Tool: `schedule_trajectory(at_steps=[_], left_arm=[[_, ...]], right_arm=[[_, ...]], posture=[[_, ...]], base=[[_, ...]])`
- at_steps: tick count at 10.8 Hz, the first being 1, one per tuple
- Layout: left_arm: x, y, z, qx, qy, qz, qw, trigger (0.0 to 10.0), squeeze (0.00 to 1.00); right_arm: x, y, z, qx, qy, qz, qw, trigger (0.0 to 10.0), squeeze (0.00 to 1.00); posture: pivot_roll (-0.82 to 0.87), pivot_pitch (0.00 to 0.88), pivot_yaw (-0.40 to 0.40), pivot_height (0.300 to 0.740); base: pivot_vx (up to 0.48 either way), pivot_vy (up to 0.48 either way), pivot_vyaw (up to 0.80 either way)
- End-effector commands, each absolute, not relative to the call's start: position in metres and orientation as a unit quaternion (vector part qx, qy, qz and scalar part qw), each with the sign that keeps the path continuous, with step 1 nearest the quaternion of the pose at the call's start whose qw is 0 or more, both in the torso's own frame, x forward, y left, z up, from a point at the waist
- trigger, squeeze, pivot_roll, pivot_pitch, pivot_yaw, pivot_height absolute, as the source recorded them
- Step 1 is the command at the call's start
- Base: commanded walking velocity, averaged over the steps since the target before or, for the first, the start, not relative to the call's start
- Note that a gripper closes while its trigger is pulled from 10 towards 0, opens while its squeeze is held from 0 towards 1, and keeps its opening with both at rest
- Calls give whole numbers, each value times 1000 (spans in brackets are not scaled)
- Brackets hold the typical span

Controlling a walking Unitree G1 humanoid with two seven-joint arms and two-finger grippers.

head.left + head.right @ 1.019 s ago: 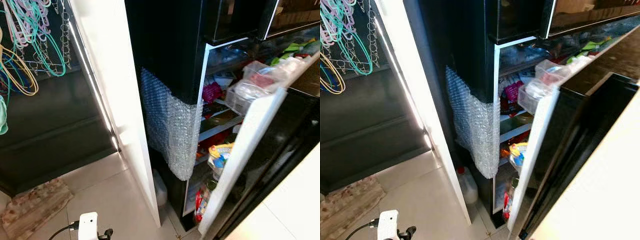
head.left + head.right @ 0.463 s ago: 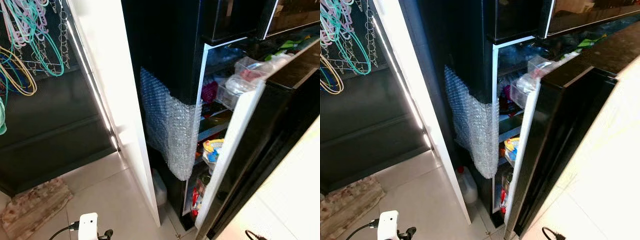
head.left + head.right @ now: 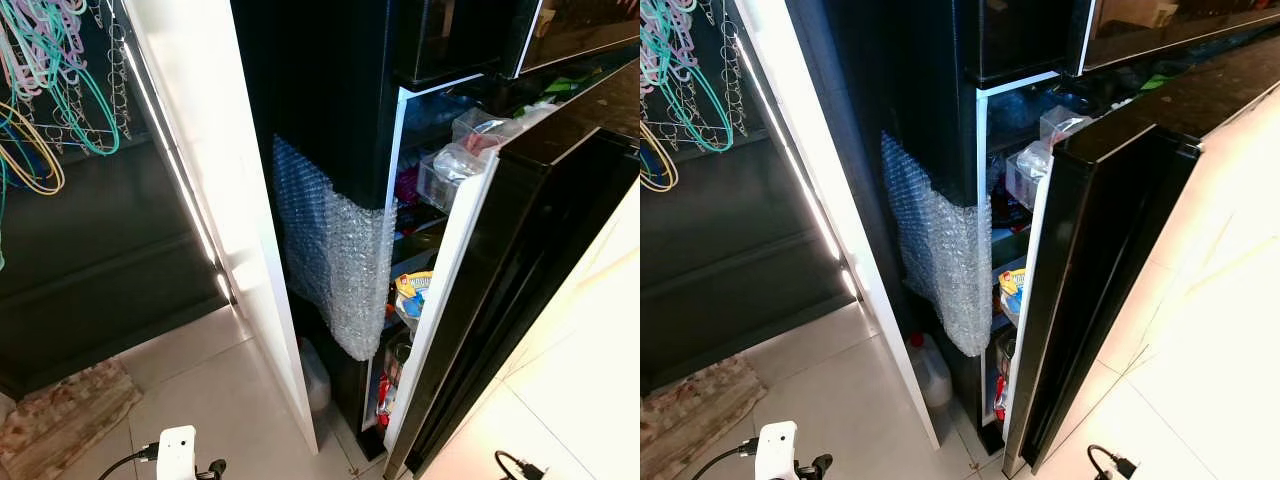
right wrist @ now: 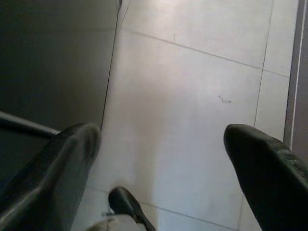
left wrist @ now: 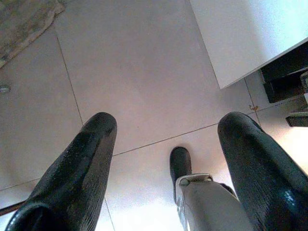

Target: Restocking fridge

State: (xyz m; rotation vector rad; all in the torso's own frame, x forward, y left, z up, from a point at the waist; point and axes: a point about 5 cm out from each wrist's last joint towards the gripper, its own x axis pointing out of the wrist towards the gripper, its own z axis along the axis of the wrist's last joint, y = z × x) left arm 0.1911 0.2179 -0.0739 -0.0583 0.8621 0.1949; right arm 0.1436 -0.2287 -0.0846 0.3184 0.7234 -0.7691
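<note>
The fridge (image 3: 330,110) stands in the upper middle of the head views, a tall black cabinet with a sheet of bubble wrap (image 3: 335,255) taped over its near side. Its lower door (image 3: 1095,270) hangs partly ajar at the right of the frame, leaving a narrow gap through which crowded shelves and door racks show: clear tubs (image 3: 465,150) near the top, a yellow-and-blue packet (image 3: 412,290) midway, a red pack (image 3: 383,400) near the bottom.

The door looks a stiff, heavy slab, and its loaded racks should add weight (expect it to swing slowly and carry on once moving). Its glossy black face is likely slippery, so the better hold is probably the free white edge (image 3: 450,270), hooked from behind rather than pressed flat. The tubs look light and thin-walled, easy to crush.

Both arms hang low over the tiled floor (image 5: 144,72). The left gripper (image 5: 163,144) has its fingers spread wide with nothing between them; the right gripper (image 4: 161,159) is likewise spread and empty.
</note>
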Motion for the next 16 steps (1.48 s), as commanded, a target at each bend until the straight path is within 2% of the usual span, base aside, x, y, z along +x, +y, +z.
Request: schedule_trajectory(at_steps=[1, 2, 3, 4, 9, 13, 16], left_arm=[[186, 220, -76, -24, 426, 95, 899, 10000, 0], [186, 220, -76, -22, 427, 93, 899, 10000, 0], [186, 220, -76, -21, 427, 92, 899, 10000, 0], [186, 219, -76, -20, 427, 89, 899, 10000, 0], [186, 217, -77, -19, 427, 85, 900, 10000, 0], [186, 215, -77, -20, 427, 84, 900, 10000, 0], [186, 215, -77, -21, 427, 85, 900, 10000, 0]], right_arm=[[138, -225, -87, 165, 345, -366, 848, 10000, 0], [142, -225, -85, 171, 329, -337, 865, 10000, 0], [200, -271, -46, 153, 253, -339, 893, 10000, 0], [218, -275, -34, 150, 235, -339, 899, 10000, 0], [230, -267, -29, 160, 222, -293, 916, 10000, 0], [257, -232, -22, 187, 227, -136, 946, 10000, 0], [279, -220, -7, 193, 207, -95, 954, 10000, 0]], posture=[[-60, 0, 56, 740], [-63, 0, 58, 740], [-65, 0, 58, 740], [-69, 0, 58, 740], [-66, 0, 58, 740], [-66, 0, 56, 740], [-62, 0, 54, 740]], base=[[0, 0, 0], [0, 0, 0], [0, 0, 0], [0, 0, 0], [0, 0, 0], [0, 0, 0], [0, 0, 0]])
